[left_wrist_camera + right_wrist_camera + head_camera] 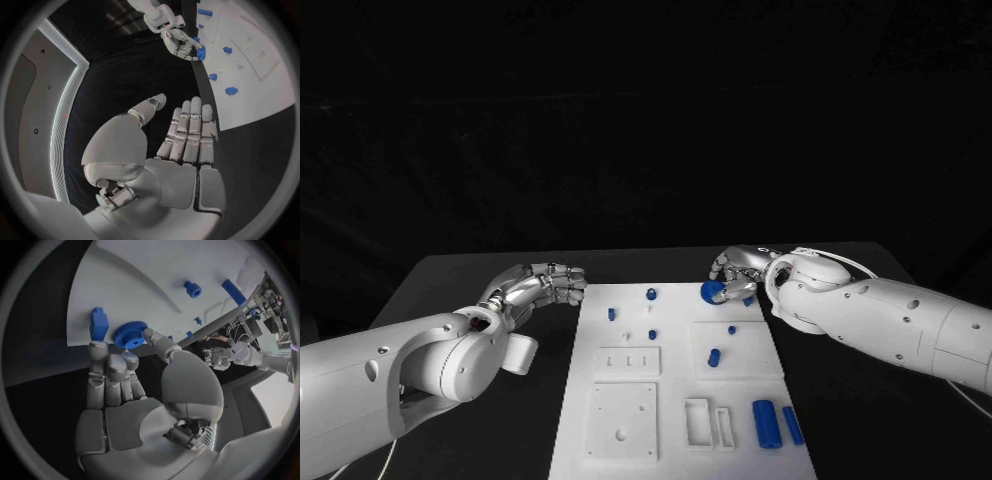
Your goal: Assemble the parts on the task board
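Note:
The white task board [682,400] lies in the middle of the table. My right hand [740,268] is over the board's far right corner and has its thumb and fingertips around a blue toothed gear [714,291], not yet closed on it; the right wrist view shows the gear [130,334] resting on the board, beside a small blue block [99,323]. My left hand [540,285] hovers off the board's far left corner, holding nothing, its fingers [187,130] stretched out straight. Small blue pegs [651,294] [612,313] [714,356] stand across the far half of the board.
Two longer blue cylinders [764,423] [792,425] lie at the board's near right. White recessed blocks [627,362] [622,420] and slotted pieces [708,421] take up the near half. Black table [473,285] stretches on both sides of the board.

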{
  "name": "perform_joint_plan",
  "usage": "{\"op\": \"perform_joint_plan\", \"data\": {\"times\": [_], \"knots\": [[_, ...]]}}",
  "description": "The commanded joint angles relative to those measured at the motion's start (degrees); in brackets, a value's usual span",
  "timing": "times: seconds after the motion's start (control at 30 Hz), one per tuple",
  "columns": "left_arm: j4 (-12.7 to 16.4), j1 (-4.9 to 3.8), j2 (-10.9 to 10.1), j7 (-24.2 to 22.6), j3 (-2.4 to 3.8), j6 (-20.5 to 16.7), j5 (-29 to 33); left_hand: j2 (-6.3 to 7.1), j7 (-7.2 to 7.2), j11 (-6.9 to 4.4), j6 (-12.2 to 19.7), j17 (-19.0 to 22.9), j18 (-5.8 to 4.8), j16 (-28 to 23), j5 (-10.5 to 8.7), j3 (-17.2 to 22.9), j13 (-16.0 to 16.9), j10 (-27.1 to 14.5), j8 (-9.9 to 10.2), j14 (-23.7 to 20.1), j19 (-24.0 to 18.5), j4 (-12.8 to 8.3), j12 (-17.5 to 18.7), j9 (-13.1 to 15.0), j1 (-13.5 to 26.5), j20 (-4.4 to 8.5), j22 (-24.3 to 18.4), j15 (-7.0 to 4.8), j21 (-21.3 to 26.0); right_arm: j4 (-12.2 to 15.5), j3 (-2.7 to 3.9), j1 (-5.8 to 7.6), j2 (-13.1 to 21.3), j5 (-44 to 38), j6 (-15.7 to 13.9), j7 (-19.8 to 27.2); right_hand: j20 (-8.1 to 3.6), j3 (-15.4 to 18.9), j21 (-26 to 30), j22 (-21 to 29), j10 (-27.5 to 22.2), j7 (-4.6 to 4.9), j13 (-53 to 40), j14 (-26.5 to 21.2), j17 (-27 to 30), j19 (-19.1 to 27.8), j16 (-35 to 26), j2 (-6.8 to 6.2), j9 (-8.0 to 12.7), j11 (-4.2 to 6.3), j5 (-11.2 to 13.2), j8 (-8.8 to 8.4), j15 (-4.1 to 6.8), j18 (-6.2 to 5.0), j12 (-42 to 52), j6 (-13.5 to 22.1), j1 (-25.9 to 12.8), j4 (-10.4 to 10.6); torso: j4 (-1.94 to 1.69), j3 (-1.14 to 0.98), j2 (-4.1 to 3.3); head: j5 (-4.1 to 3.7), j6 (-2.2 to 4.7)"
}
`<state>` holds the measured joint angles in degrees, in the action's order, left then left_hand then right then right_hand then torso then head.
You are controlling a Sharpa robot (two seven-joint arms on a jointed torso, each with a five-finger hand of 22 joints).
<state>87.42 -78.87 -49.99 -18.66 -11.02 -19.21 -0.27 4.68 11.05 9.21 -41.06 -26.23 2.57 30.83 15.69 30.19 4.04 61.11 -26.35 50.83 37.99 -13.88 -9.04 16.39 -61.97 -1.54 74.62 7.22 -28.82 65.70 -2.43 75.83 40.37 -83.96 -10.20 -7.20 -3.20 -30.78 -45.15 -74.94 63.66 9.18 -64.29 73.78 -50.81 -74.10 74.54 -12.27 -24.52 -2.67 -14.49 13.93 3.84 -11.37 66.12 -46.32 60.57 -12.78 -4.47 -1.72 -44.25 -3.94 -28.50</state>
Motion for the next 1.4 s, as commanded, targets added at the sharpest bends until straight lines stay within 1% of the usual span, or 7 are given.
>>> {"op": "perform_joint_plan", "data": {"times": [0.03, 0.3, 0.6, 0.87, 1.07, 1.27, 1.4], "knots": [[0.0, -0.11, 0.1, -0.6, 0.04, 1.1, -0.1, 0.01, 0.67, 0.05, 0.4, 0.1, 0.46, -0.2, -0.21, 0.1, -0.1, -0.5, 0.4, -0.4, -0.3, -0.1, 0.2, -0.1, 0.5, 0.06, 0.1, -0.01, 0.1, -0.1, 0.02, -0.03, -0.1, 0.2, 1.9, 0.2, -0.25, -0.3, -0.6, -1.3, -0.3, -0.01, -0.1, -0.1, -0.2, 0.3, 0.3, 0.82, -0.2, 0.09, -1.1, 0.53, -0.06, -3.63, 0.5, -0.9, 0.0, -0.3, 0.0, -0.04, 0.04, 0.11, -0.14], [0.0, -0.11, 0.1, -0.6, 0.04, 1.1, -0.1, 0.0, 0.67, 0.06, 0.5, 0.1, 0.46, -0.2, -0.21, 0.1, -0.1, -0.5, 0.4, -0.4, -0.3, -0.1, 0.2, 0.0, 0.5, 0.06, 0.1, 0.0, 0.1, -0.8, 0.02, -0.09, -0.3, 1.0, 2.7, 0.7, -0.22, -2.3, -1.0, -1.3, -0.4, -0.31, -0.1, -0.1, -0.6, 0.6, 0.2, 2.36, -0.3, 0.38, -1.6, 1.05, 0.22, -3.63, 0.6, -2.0, 0.3, 0.4, 0.13, -0.06, 0.06, 0.11, -0.11], [0.1, -0.11, 0.0, -0.5, 0.04, 1.2, -0.1, -0.03, 0.68, 0.07, 0.5, 0.1, 0.45, -0.2, -0.22, 0.1, -0.1, -0.5, 0.4, -0.4, -0.3, -0.1, 0.2, 0.0, 0.6, 0.06, 0.1, 0.0, 0.1, -1.3, 0.02, -0.49, -0.5, 0.1, 4.2, 0.5, -0.07, -5.2, -1.5, -1.2, -0.4, -1.26, -0.1, -0.1, -1.0, 0.9, -0.2, 3.21, -0.7, 1.29, -1.3, 2.24, 1.09, -3.63, 0.5, -4.6, 0.2, 1.3, 0.04, -0.08, 0.04, -0.05, -0.33], [-0.1, -0.1, 0.1, -0.4, 0.04, 1.2, -0.1, -0.03, 0.68, 0.08, 0.5, 0.1, 0.45, -0.2, -0.22, 0.2, -0.1, -0.5, 0.4, -0.4, -0.3, -0.1, 0.2, 0.0, 0.6, 0.06, 0.1, 0.0, 0.1, -1.2, 0.02, -0.92, -0.7, -5.4, 2.1, 0.5, -0.15, -5.8, -2.0, -1.2, -0.3, -1.75, 0.0, 0.0, -1.4, 1.0, -0.5, 2.38, -0.9, 1.75, -2.0, 2.87, 1.54, -3.63, 0.4, -5.9, 0.1, 0.4, 0.09, -0.07, 0.03, 0.09, -0.6], [-0.2, -0.1, 0.1, -0.3, 0.03, 1.1, -0.1, -0.03, 0.69, 0.08, 0.5, 0.1, 0.45, -0.2, -0.23, 0.2, -0.1, -0.5, 0.4, -0.4, -0.3, -0.1, 0.3, 0.0, 0.6, 0.06, 0.1, 0.0, 0.1, -0.9, 0.02, -1.01, -0.7, -7.3, 1.3, 0.6, -0.13, -6.9, -2.2, -1.1, -0.2, -2.2, 0.1, 0.1, -1.6, 1.1, -0.7, 2.71, -1.2, 2.18, -0.1, 3.54, 1.94, -3.63, 0.3, -7.4, 0.3, 0.4, 0.08, -0.04, 0.03, 0.02, -0.67], [-0.2, -0.09, 0.2, -0.2, 0.03, 1.1, -0.1, -0.06, 0.7, 0.09, 0.5, 0.1, 0.45, -0.2, -0.23, 0.2, -0.1, -0.6, 0.4, -0.4, -0.3, -0.1, 0.3, 0.0, 0.6, 0.06, 0.1, 0.0, 0.1, -0.4, 0.02, -1.06, -0.6, -8.3, -1.1, 1.1, -0.1, -9.1, -2.4, -1.0, 0.1, -2.91, 0.2, 0.3, -1.9, 1.2, -1.1, 2.7, -1.6, 2.85, 2.1, 4.46, 2.57, -3.63, 0.0, -9.4, 0.3, 1.4, 0.09, -0.06, 0.06, -0.1, -0.55], [-0.2, -0.09, 0.2, -0.2, 0.03, 1.2, -0.1, -0.06, 0.71, 0.09, 0.5, 0.1, 0.45, -0.2, -0.23, 0.2, -0.1, -0.6, 0.4, -0.4, -0.3, -0.1, 0.3, 0.0, 0.7, 0.06, 0.1, 0.0, 0.1, 0.1, 0.02, -1.08, -0.6, -8.7, -2.0, 1.3, -0.12, -9.6, -2.4, -1.0, 0.1, -3.07, 0.2, 0.3, -2.0, 1.2, -1.3, 2.56, -1.8, 3.0, 2.4, 4.68, 2.73, -3.63, -0.1, -10.0, 0.2, 1.7, 0.06, -0.05, 0.08, -0.12, -0.52]]}}
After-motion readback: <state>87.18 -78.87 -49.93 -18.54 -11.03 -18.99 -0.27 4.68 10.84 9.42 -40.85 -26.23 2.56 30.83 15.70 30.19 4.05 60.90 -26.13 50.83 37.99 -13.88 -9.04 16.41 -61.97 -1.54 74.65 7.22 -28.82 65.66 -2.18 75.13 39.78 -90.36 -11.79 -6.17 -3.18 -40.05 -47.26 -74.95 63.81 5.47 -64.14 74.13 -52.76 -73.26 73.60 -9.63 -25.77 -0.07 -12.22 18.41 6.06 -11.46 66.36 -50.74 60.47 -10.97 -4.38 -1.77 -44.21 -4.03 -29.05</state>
